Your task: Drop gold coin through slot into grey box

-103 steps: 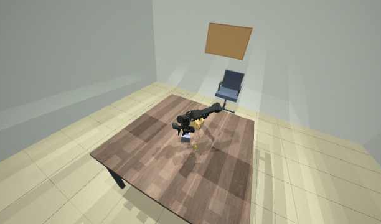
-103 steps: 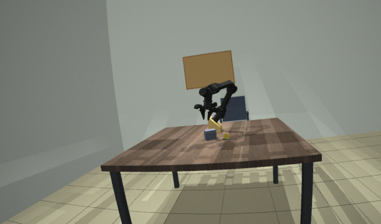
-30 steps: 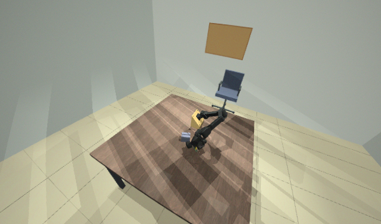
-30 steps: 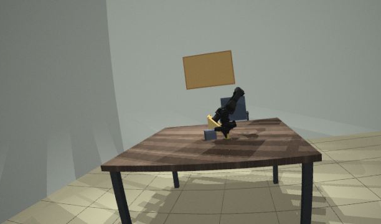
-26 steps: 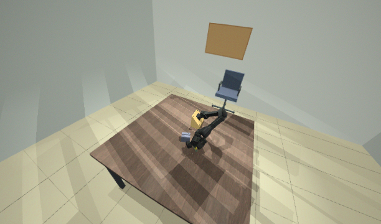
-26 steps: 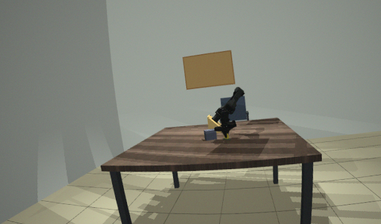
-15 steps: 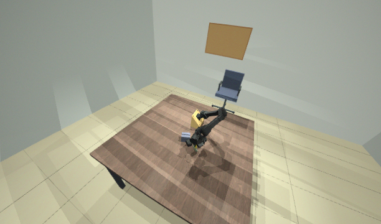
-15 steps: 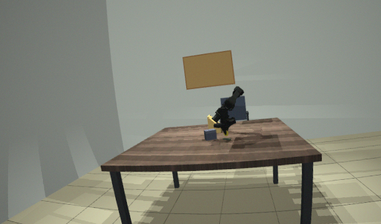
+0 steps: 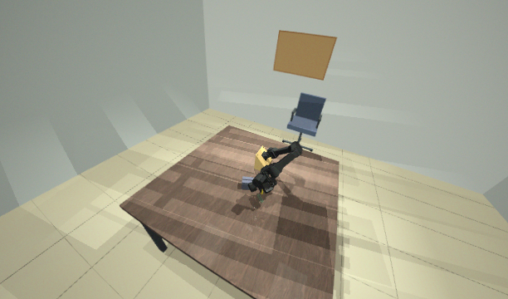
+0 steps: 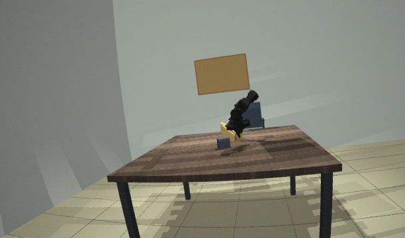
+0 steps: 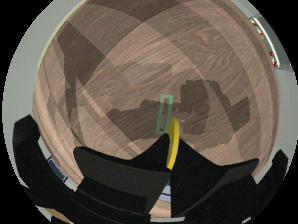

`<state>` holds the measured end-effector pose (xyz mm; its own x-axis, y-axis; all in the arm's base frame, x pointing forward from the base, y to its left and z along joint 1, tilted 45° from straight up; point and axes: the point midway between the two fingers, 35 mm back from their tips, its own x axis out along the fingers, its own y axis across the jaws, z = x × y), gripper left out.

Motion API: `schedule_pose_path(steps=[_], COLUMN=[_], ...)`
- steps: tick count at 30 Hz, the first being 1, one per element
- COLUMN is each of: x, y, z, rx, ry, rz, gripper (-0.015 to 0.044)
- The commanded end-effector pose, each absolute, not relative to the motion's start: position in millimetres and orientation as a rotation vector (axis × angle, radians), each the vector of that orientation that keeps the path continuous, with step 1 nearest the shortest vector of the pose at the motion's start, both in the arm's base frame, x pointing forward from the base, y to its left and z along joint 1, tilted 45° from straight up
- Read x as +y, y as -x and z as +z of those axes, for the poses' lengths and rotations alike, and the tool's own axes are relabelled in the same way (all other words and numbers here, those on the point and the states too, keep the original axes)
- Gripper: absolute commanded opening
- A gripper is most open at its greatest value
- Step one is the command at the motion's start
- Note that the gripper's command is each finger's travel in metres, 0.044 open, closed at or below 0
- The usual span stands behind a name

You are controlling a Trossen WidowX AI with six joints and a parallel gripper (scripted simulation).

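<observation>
Your claw [image 9: 261, 192] [image 10: 239, 135] [image 11: 168, 137] pinches coin [image 9: 262, 192] [image 10: 240, 135] [image 11: 173, 142] on edge between fingertips, raised above green holder [image 9: 260, 198] [image 10: 241, 148] [image 11: 159, 114]; box [image 9: 246, 183] [image 10: 224, 143] [image 11: 166, 193] sits left of claw.

The coin [image 10: 240, 135] — gold, small (apparently gripped) — hangs above the table [image 10: 196, 165].
</observation>
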<state>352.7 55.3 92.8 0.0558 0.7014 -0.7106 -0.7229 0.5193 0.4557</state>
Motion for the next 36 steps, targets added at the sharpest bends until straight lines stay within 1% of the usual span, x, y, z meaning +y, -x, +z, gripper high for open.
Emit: schedule_pose_path(steps=[1, 12, 36], x=[49.7, 36.7, 42.0], y=[-352.5, -349.0, -344.9], z=[99.9, 114.5, 120.1], rx=[1.057, 1.044, 0.537], ry=[0.030, 0.046, 0.696], rz=[1.082, 1.095, 1.458], gripper=[0.0000, 0.0000, 0.0000])
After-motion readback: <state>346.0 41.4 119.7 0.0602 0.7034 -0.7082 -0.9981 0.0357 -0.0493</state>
